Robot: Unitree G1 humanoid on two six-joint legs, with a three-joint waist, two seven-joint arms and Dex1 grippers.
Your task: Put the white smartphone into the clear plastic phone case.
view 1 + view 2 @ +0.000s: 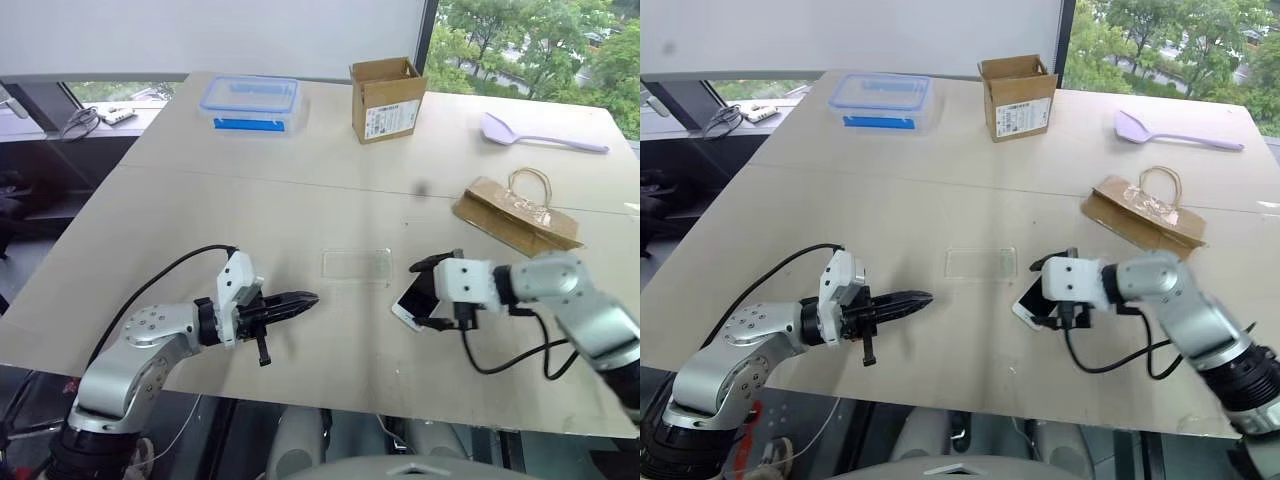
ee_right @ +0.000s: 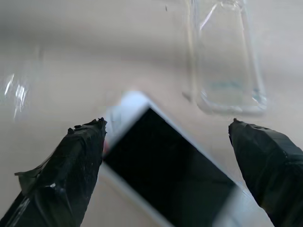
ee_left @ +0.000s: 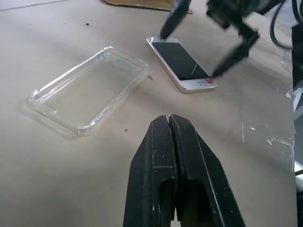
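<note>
Nearest the robot, the left claw (image 1: 300,300) hangs low over the desk (image 1: 200,220) with its two black fingers pressed together, holding nothing, its tip aimed toward the middle of the desk. It is well placed to serve as a stop or a steadying point for the case.

Beside it to the right, the right claw (image 2: 165,137) stands wide open, one finger on each side of the white smartphone (image 3: 182,64). The phone lies screen up on the desk, and the fingers straddle it without yet pinching it. From the right wrist view the phone sits skewed between the fingers, so the claw should probably square itself to the long edges before it closes; the blur there makes the exact angle hard to judge. A grip across the narrow width, near the middle of the phone, would keep it level when lifted.

Just beyond and between the two claws lies the clear plastic phone case (image 1: 356,265), open side up, a little apart from the phone and untouched. It is light and slick, so it will likely slide when the phone is pressed in. The sound way is to seat one end of the phone under the rim first, then lower the other end, with the left claw bracing the case.
</note>
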